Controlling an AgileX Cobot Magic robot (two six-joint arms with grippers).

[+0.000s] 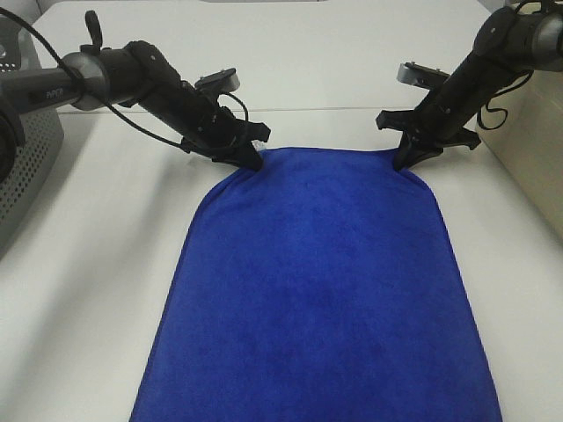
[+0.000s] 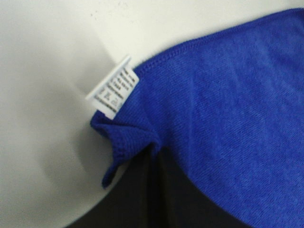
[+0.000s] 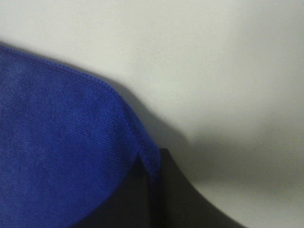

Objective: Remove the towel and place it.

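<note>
A blue towel [image 1: 321, 290] lies flat on a white surface [image 1: 88, 281]. The left tool [image 1: 251, 161] and right tool [image 1: 405, 160] each pinch one far corner, clamped on the cloth, likely to lift it evenly.
</note>
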